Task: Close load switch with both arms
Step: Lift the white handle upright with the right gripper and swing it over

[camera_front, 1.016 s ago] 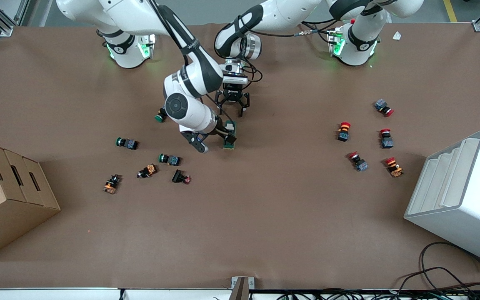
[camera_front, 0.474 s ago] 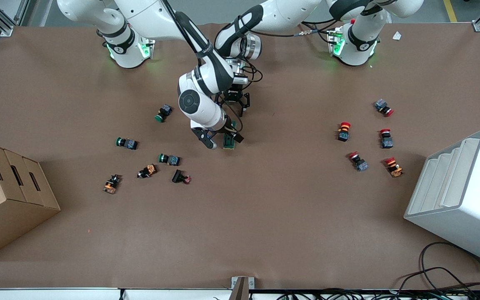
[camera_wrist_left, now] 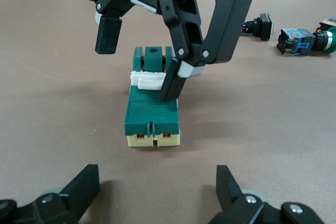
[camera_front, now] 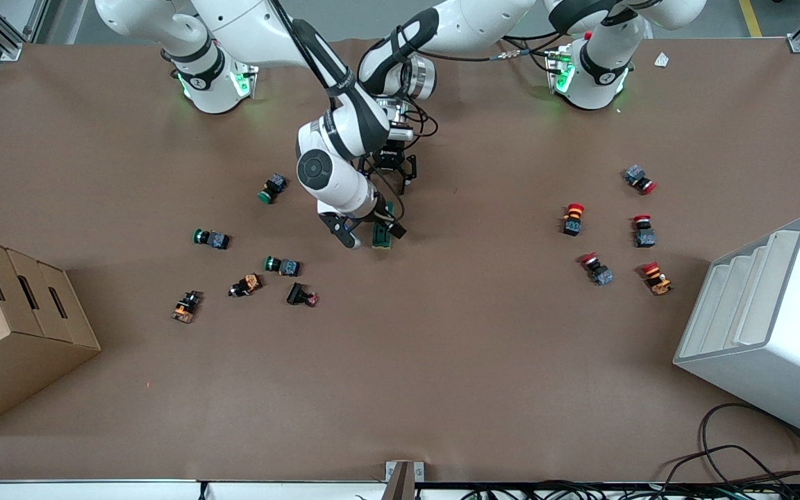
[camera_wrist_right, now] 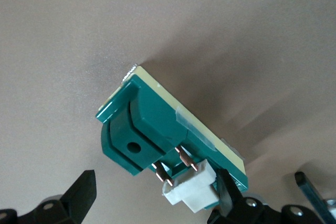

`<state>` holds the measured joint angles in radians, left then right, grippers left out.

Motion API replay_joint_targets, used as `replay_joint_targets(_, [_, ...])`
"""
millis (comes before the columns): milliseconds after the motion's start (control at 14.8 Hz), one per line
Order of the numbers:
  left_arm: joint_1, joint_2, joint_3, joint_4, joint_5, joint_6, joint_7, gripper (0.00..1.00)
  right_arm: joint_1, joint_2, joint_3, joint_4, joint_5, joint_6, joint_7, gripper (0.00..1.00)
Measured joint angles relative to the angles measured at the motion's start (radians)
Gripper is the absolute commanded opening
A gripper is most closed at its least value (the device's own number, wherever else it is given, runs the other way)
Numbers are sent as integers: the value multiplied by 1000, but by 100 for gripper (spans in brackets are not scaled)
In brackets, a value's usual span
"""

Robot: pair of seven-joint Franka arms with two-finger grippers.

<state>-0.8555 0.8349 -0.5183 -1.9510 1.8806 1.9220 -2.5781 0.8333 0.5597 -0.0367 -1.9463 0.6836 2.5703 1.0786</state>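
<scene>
The load switch [camera_front: 381,236], a dark green oblong block on a cream base, lies flat mid-table. Its white lever [camera_wrist_right: 192,190] stands raised on copper blades. My right gripper [camera_front: 370,235] is open and straddles the lever end, with one finger [camera_wrist_left: 171,81] touching the white lever [camera_wrist_left: 148,80]. The right wrist view shows the switch [camera_wrist_right: 157,121] between its open fingers. My left gripper [camera_front: 388,179] is open, low over the table just off the switch's end nearer the robots' bases. The left wrist view shows the switch [camera_wrist_left: 153,109] past its spread fingertips [camera_wrist_left: 80,190].
Green and orange pushbuttons [camera_front: 281,265] lie scattered toward the right arm's end, beside a cardboard box [camera_front: 11,326]. Red pushbuttons [camera_front: 573,218] lie toward the left arm's end, next to a white rack [camera_front: 768,326].
One second ago the right gripper was beside the switch. It has shifted toward the left arm's end, straddling the lever, and has held still since. The left arm has not moved.
</scene>
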Motion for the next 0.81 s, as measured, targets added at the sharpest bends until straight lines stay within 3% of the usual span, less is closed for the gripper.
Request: replay_joint_targets(812, [0, 0, 0, -7, 14, -4, -7, 99, -44, -23, -15, 59, 4, -32, -2, 100])
